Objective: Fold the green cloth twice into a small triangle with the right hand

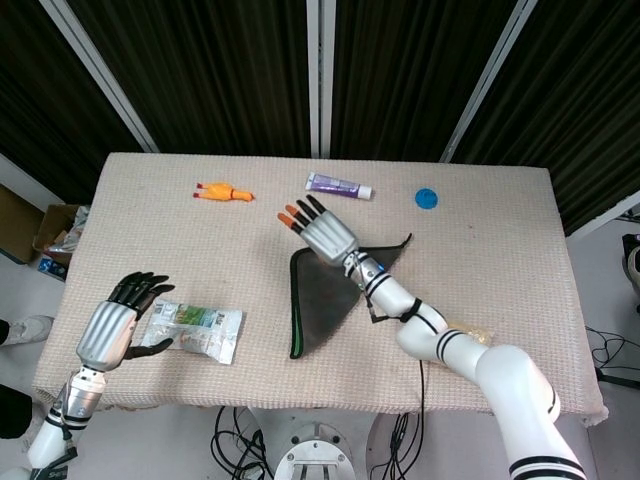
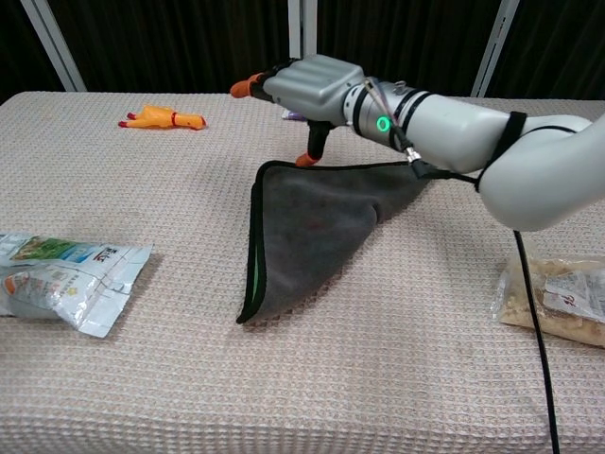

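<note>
The green cloth (image 1: 322,298) (image 2: 315,219) lies folded as a dark grey triangle in the middle of the table, with a green strip along its left edge. My right hand (image 1: 326,236) (image 2: 309,88) hovers over its far left corner with the fingers stretched out and holds nothing. In the chest view its thumb points down just beyond that corner. My left hand (image 1: 112,327) is at the near left beside a snack packet, fingers apart and empty; only the head view shows it.
A snack packet (image 1: 196,329) (image 2: 68,278) lies near left. A yellow rubber chicken (image 1: 224,193) (image 2: 163,119), a purple tube (image 1: 339,186) and a blue cap (image 1: 427,198) lie along the far side. Another snack bag (image 2: 558,301) sits near right.
</note>
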Motion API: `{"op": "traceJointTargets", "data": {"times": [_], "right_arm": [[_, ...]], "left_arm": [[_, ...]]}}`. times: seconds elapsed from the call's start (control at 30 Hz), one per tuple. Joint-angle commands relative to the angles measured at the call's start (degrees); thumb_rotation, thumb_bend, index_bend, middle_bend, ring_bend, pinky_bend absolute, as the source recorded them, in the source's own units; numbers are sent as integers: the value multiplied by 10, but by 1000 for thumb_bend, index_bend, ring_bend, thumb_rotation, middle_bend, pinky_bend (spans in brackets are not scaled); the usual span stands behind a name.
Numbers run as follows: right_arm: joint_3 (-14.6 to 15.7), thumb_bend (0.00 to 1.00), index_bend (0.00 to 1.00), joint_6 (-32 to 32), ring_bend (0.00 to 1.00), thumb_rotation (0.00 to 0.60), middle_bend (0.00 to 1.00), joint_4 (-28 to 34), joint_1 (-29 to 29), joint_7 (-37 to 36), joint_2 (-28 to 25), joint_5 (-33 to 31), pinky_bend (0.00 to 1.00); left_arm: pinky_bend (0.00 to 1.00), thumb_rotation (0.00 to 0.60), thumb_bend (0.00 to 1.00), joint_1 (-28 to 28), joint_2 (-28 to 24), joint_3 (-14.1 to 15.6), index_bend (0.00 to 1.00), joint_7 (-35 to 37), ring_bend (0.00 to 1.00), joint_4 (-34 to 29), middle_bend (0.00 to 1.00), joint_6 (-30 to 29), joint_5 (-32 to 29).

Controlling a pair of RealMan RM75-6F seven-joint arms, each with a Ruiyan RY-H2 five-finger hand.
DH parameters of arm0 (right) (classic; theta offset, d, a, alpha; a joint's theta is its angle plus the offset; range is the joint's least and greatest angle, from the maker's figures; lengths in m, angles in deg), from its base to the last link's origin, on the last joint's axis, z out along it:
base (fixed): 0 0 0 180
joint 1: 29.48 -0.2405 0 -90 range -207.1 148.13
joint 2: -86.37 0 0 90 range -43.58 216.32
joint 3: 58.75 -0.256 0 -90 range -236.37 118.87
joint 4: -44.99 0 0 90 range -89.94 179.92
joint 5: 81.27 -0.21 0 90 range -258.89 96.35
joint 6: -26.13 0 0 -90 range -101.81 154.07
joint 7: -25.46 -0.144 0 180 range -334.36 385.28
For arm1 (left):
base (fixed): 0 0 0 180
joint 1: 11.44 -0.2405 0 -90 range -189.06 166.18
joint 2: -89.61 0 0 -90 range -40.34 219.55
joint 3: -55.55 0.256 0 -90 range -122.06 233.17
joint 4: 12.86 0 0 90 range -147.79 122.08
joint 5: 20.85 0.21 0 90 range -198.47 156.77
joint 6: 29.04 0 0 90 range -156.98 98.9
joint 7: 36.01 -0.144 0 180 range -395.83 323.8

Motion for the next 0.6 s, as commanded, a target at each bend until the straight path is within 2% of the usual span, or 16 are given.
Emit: {"op": "traceJointTargets", "data": {"times": [0.03, 0.17, 0.27, 0.43, 0.6], "right_arm": [[17, 131, 39, 45, 0, 600, 112, 150, 92, 39, -128, -32, 0], [41, 177, 145, 37, 0, 600, 131, 210, 143, 62, -194, -64, 0], [56, 187, 193, 20, 0, 600, 135, 212, 165, 59, -214, -83, 0], [76, 211, 251, -6, 0, 600, 144, 170, 178, 41, -208, -84, 0], [83, 224, 273, -15, 0, 600, 155, 98, 171, -7, -164, -59, 0]], "left_arm": [[134, 600, 0, -2, 1, 0, 228, 1, 132, 0, 173, -4, 2], [134, 600, 0, -4, 3, 1, 227, 0, 132, -1, 173, -7, 3], [134, 600, 0, -5, 4, 1, 228, -3, 132, -4, 173, -5, 1], [134, 600, 0, -5, 0, 1, 228, -10, 132, -14, 171, -1, -1], [134, 600, 0, -3, -4, -3, 228, -17, 132, -23, 170, 3, -5]]}}
